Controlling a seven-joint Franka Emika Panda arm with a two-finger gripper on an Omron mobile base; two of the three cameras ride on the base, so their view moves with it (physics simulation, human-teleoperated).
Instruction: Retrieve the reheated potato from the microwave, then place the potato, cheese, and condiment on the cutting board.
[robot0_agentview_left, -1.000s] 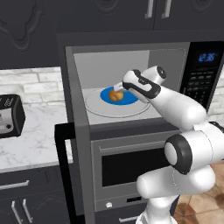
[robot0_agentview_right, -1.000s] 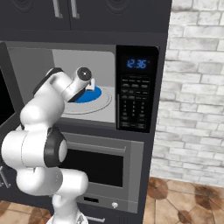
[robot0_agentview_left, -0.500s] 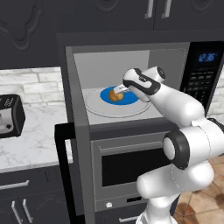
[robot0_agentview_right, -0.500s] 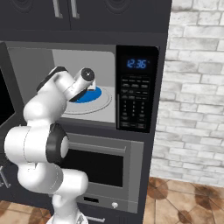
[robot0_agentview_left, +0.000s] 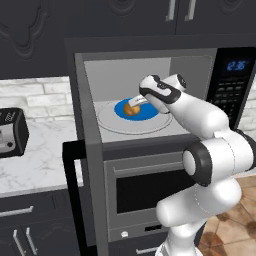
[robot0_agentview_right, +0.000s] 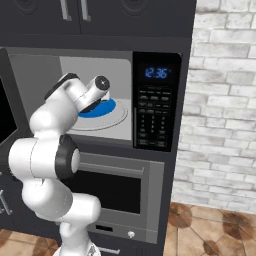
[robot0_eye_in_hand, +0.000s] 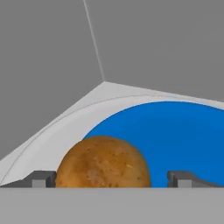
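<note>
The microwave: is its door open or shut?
Open: the microwave shows its bare cavity, with the potato on a blue plate.

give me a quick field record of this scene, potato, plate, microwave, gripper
potato: on the blue plate, between the open fingers, not gripped
plate: blue, on the round turntable inside the microwave
microwave: door open, clock lit blue
gripper: open, reaching into the cavity, a fingertip on each side of the potato
oven: below, shut
toaster: on the counter to the left
</note>
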